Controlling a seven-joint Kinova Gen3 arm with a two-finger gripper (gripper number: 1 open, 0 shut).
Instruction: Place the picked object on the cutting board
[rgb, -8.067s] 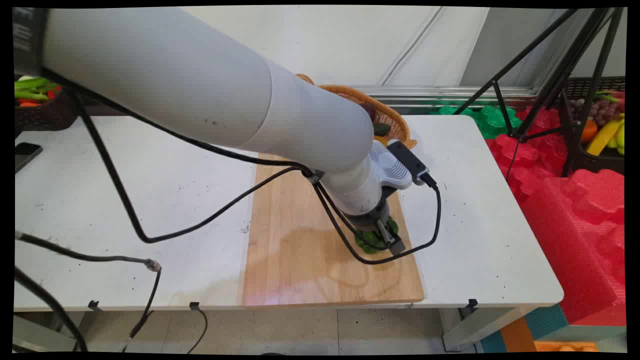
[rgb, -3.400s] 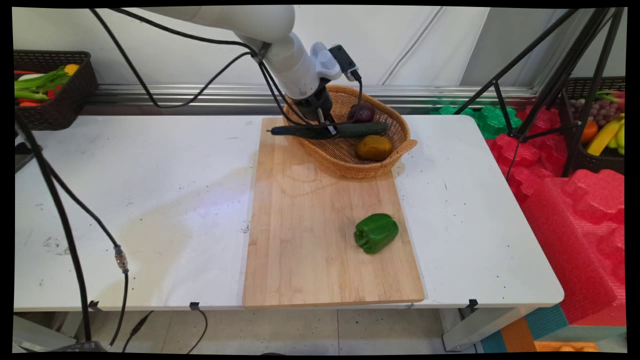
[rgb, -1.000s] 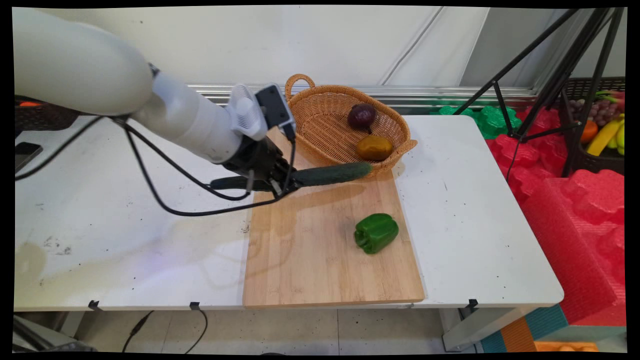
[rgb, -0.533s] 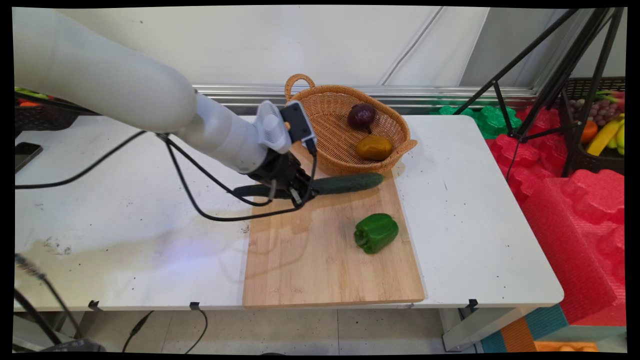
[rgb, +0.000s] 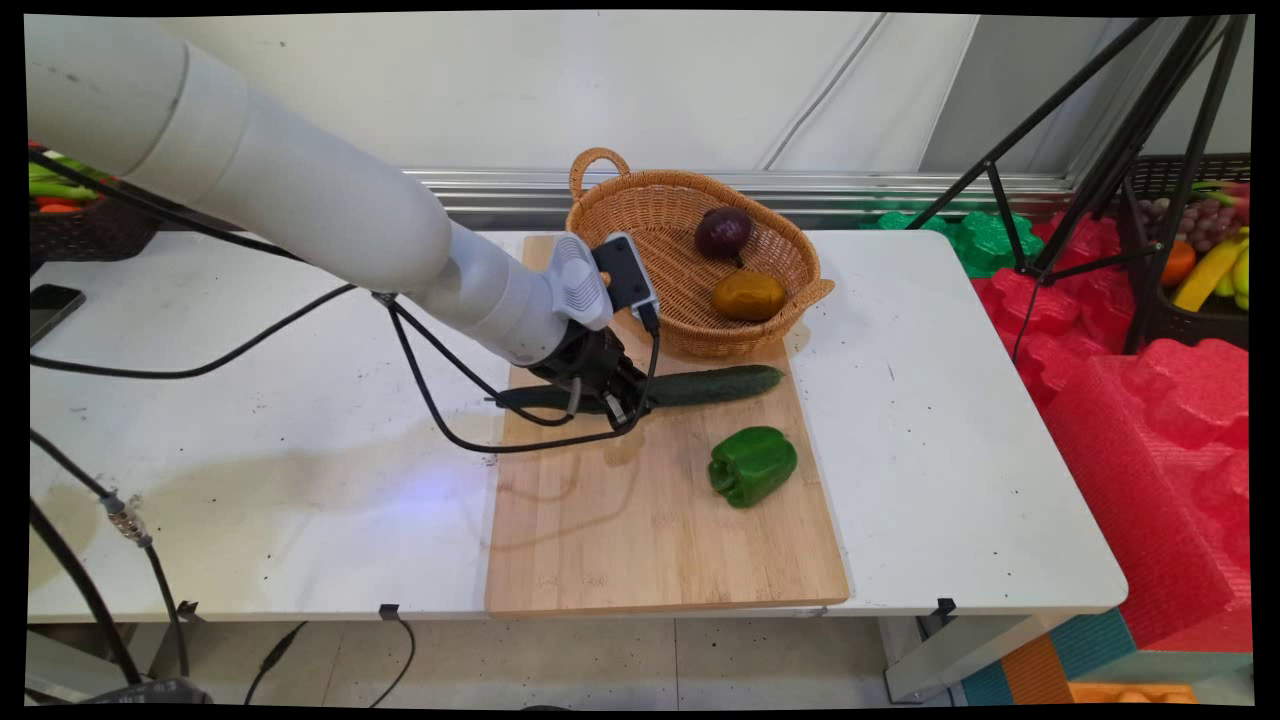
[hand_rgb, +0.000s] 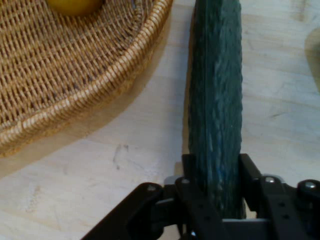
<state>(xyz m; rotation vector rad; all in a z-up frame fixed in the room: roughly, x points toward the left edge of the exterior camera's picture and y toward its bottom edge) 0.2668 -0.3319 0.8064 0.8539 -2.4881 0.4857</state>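
A long, dark green cucumber (rgb: 700, 386) with pebbled skin lies crosswise over the far part of the wooden cutting board (rgb: 640, 540), just in front of the basket. The black gripper (rgb: 612, 400) pinches it near its left half, one finger pressed against each side, as the hand view shows (hand_rgb: 216, 150). The oval wicker basket (rgb: 690, 335) of tightly woven tan cane, with a small loop handle, stands on the board's far end; inside it sit a dark purple onion (rgb: 724, 232) and a brownish-yellow rounded fruit (rgb: 749, 296). A glossy, lobed green bell pepper (rgb: 752, 465) rests on the pale, grained board toward its right edge, nearer than the cucumber and apart from it. The board lies on the white table (rgb: 250, 400).
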